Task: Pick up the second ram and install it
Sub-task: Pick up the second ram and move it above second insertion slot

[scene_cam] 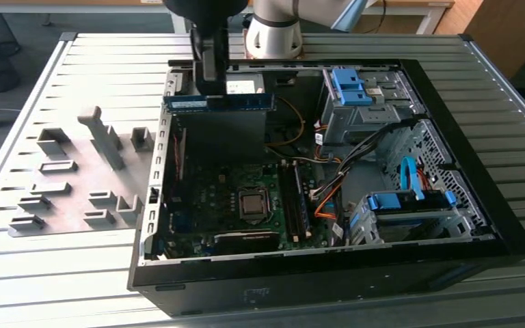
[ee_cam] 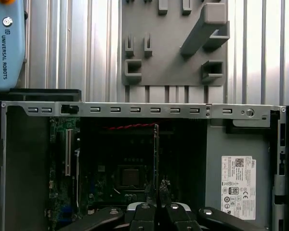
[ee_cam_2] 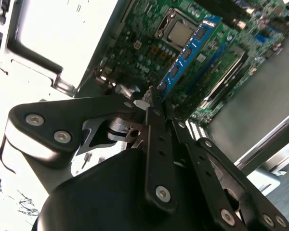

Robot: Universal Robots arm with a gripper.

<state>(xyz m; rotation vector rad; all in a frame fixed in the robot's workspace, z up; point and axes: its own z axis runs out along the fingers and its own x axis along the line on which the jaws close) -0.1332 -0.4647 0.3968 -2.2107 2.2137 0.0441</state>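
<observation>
One claw [scene_cam: 210, 92] pinched the second ram [scene_cam: 235, 102] at its upper edge, stick hung above the open computer case [scene_cam: 335, 273], motherboard [scene_cam: 217, 191] lay below.

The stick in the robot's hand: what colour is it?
The stick is bright blue, clearest in the second wrist view.

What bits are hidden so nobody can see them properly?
- Exterior view: the hand covers the part of the second ram that it grips.
- Second wrist view: the ram's near end sits behind the hand's fingers.
- First wrist view: the ram is seen edge-on, so its label and chips are hidden.
- Exterior view: the memory slots are too small to tell whether they are empty.
</observation>
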